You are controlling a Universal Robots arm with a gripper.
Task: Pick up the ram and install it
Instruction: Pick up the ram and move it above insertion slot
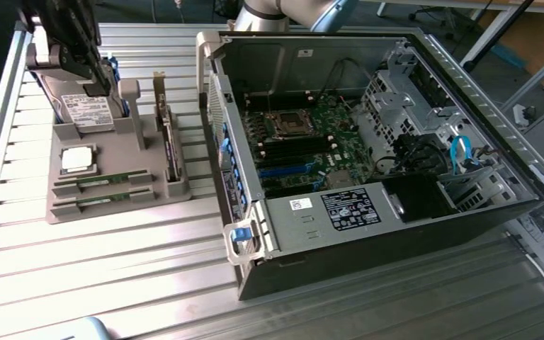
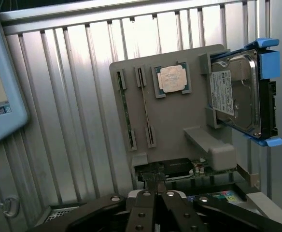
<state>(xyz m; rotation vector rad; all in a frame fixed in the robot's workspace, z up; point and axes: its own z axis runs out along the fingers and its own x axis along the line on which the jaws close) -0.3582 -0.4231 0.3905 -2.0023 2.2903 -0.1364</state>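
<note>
Your jaws are pinched shut on nothing, poised near the grey holder (image 2: 175, 123); the ram (image 2: 125, 113) lies untouched in its slot there; nothing is done yet; picking up and seating in the computer case (image 1: 272, 60) both remain.

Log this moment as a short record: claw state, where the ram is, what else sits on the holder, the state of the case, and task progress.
claw: shut, nothing between its fingers
ram sticks: two, both lying in their slots in the gray holder
other parts on holder: processor, hard drive in a blue carrier, expansion card
computer case: open, motherboard exposed
progress: no stick picked up yet
</note>
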